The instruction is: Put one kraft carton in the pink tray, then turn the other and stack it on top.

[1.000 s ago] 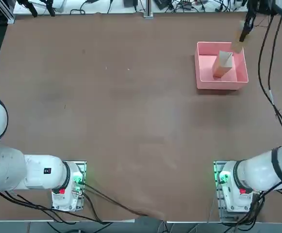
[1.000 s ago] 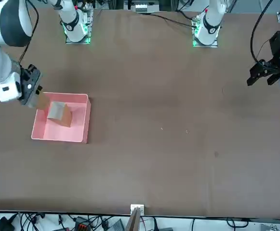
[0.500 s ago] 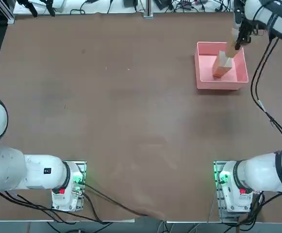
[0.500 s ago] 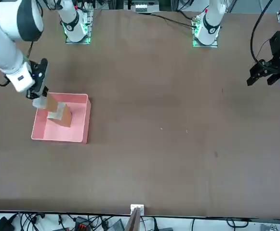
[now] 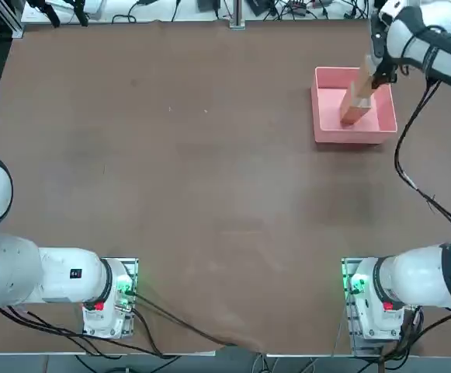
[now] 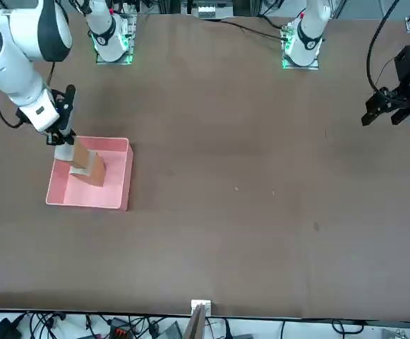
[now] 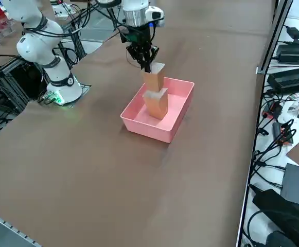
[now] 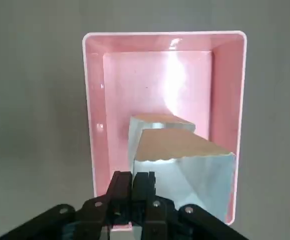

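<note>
Trouble here probably starts with the grip, tbh. The right gripper (image 8: 144,179) has its fingers pinched nearly together on the edge of the upper carton (image 8: 184,172), so the rest of that carton sticks out unsupported — it could swing or tilt the moment it bumps something. The lower carton (image 7: 156,105) stands inside the pink tray (image 7: 148,130), and the held one is right above it, offset a bit; can't tell whether they're touching. If the arm presses down with that offset, the bottom edge could catch the lower carton's top and shove or tip it. Letting go off-centre might also send the upper one sliding into the tray. Looks like it wants a small sideways fix first — then a gentle lowering and a straight release.
</note>
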Robot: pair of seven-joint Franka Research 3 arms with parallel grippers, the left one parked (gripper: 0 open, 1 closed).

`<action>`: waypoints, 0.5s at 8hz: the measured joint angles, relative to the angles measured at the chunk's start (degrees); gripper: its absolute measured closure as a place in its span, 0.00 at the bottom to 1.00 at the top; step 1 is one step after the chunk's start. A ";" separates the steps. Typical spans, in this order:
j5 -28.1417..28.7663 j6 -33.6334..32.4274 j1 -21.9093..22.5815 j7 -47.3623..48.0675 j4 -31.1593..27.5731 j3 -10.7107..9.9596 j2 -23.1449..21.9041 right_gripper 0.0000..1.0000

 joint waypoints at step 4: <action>-0.04 7.20 -1.12 -0.02 -4.59 -0.52 0.24 0.97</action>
